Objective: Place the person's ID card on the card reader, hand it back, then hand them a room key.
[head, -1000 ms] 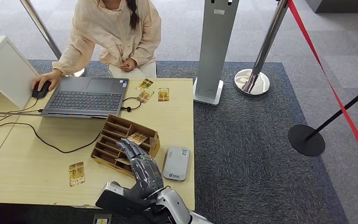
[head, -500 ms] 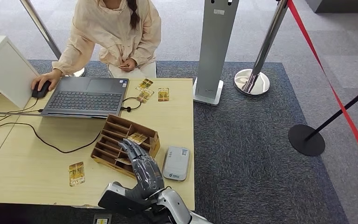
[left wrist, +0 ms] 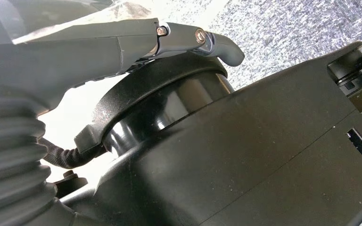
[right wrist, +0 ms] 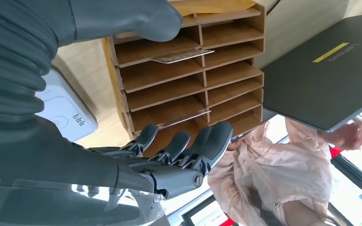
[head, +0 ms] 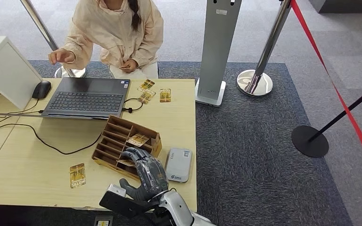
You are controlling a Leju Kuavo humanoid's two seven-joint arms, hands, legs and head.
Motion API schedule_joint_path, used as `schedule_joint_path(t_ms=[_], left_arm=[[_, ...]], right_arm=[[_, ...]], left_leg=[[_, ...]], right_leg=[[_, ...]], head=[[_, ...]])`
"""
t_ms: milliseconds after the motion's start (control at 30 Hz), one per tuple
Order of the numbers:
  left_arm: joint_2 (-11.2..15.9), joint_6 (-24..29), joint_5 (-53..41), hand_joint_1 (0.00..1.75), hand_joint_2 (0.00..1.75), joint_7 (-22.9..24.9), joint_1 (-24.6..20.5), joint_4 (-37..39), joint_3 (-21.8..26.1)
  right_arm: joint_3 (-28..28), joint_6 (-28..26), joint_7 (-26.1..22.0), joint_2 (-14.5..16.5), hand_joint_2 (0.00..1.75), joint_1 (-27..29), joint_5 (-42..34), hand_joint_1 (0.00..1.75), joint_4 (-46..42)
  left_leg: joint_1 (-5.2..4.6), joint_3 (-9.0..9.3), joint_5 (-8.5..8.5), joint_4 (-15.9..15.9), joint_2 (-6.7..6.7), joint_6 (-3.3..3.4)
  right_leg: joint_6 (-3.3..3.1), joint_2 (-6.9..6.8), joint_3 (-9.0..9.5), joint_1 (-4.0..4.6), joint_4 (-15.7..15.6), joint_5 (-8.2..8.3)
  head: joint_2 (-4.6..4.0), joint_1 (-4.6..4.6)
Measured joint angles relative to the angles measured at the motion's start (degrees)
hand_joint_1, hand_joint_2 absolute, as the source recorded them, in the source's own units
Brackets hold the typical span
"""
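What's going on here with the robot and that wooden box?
The robot's right hand hovers over a slotted wooden card box on the desk, fingers apart and holding nothing. Cards sit in a couple of the slots, and a white card reader lies bare just beside the box. A person sits across the desk behind a laptop, one hand raised above the mouse.

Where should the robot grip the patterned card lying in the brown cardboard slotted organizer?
Probably by the edge of the patterned card that sticks up above the dividers of the cardboard organizer, pinched from above: it sits partly out of one slot, so its upper edge is free.
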Motion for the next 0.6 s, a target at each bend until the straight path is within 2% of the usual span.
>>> schedule_joint_path(t_ms=[600], left_arm=[[0.02, 0.00, 0.04, 0.00, 1.75, 0.04, 0.00, -0.03, 0.00]], right_arm=[[0.49, 1.70, 1.79, -0.80, 1.75, 0.15, 0.89, 0.49, -1.47]], left_leg=[[0.00, 0.00, 0.00, 0.00, 0.00, 0.00]], right_leg=[[0.00, 0.00, 0.00, 0.00, 0.00, 0.00]], head=[[0.00, 0.00]])
